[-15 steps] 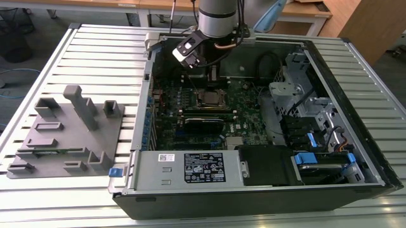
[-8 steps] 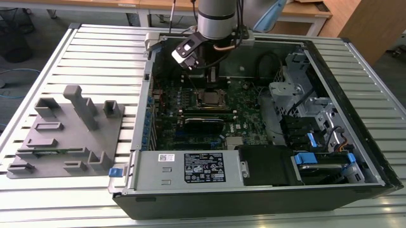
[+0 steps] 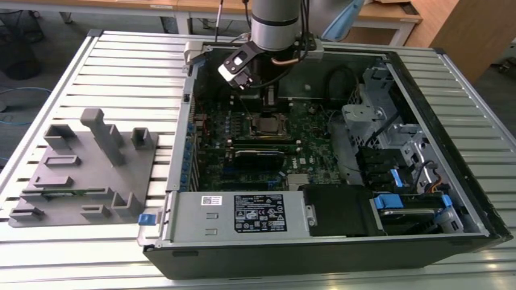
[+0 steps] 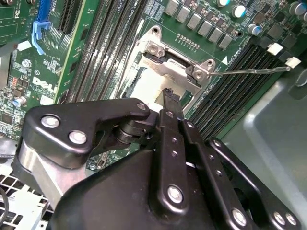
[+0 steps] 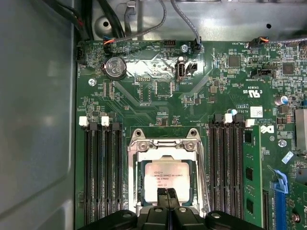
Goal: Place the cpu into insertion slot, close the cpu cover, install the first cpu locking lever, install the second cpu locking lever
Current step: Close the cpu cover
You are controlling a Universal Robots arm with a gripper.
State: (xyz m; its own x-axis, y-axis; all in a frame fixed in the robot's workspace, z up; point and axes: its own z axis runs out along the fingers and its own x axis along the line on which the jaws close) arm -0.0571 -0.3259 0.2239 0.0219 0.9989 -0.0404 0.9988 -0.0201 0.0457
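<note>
Where the grey arm stands at the upper middle of the exterior view, you see its black two-fingered gripper (image 3: 270, 106) hanging inside the open black computer case (image 3: 322, 264). It is just above the small square, silver-rimmed insertion slot (image 3: 269, 125) in the middle of the green circuit board (image 3: 310, 151). The grey moulded parts tray (image 3: 81, 181) sits well apart at the exterior view's left.

In the first wrist view, the flat square cpu (image 5: 166, 176) with its dull silver-grey top lies seated in that slot. The fingers (image 5: 163, 197) are pressed together with nothing visibly pinched between them. They sit over the chip's edge nearest the wrist, so the chip lies directly beneath and just ahead of the tips. The thin silvery windowed cpu cover (image 5: 165, 145) frames the chip, but you cannot tell whether it is fully down.

In the second wrist view, the joined tips point into the slot. A thin silvery wire lever (image 4: 249, 71) runs from the socket's corner out across the long black memory slots (image 4: 240, 91).
</note>
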